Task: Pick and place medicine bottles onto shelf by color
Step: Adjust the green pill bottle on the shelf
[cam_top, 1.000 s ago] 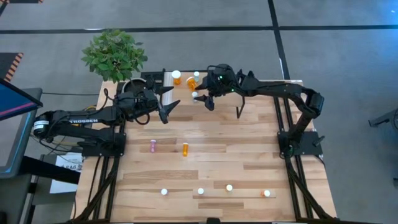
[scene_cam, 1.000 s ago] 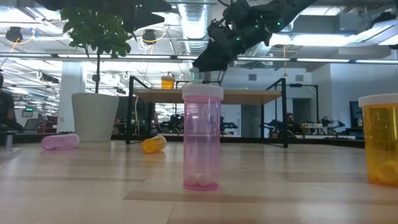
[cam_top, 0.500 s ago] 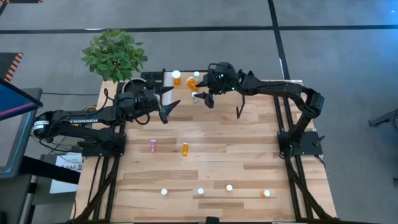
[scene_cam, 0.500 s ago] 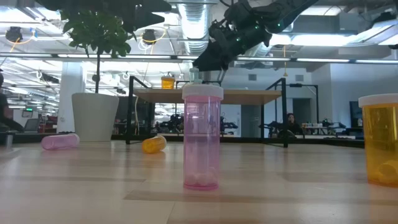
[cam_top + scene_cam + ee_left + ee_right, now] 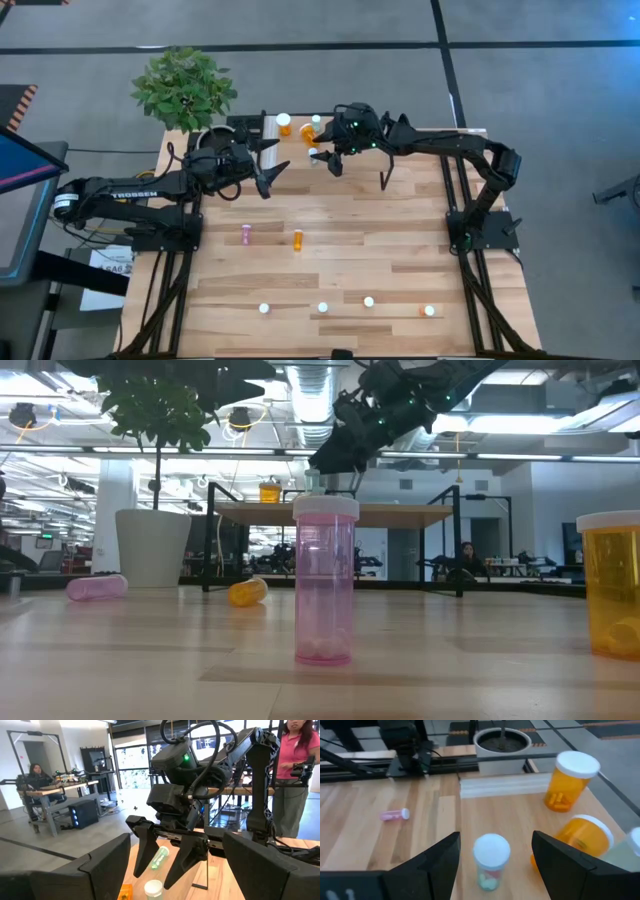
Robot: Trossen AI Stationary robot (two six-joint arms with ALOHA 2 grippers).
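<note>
Looking straight down, the right claw [image 5: 323, 158] hangs over the small light-wood shelf on black legs [image 5: 268, 128] at about twelve o'clock on the plank-topped bench [image 5: 400, 250], fingers spread wide either side of a pale teal-green pill bottle with a white cap [image 5: 314, 154]. The left claw [image 5: 268, 166] waits open and empty near ten o'clock, just beside the shelf. Two orange bottles [image 5: 285, 123] stand or lie on the shelf already. A pink bottle [image 5: 246, 235] and an orange one [image 5: 297, 240] lie mid-bench, and more capped bottles line the six o'clock edge.

From bench height, an upright pink bottle [image 5: 324, 582] fills the foreground and the right arm stoops over the raised shelf behind.

The left wrist camera shows the right claw's two fingers [image 5: 146, 851] straddling the teal bottle without pinching it.

The right wrist camera looks down on that teal bottle, upright between open fingers, with the orange ones near it at about two o'clock.

I'd judge these bottles light, stiff, smooth plastic that tips easily; take hold on the body below the cap. Room is tight: the shelf edge, the orange neighbours and the left claw all crowd close.
</note>
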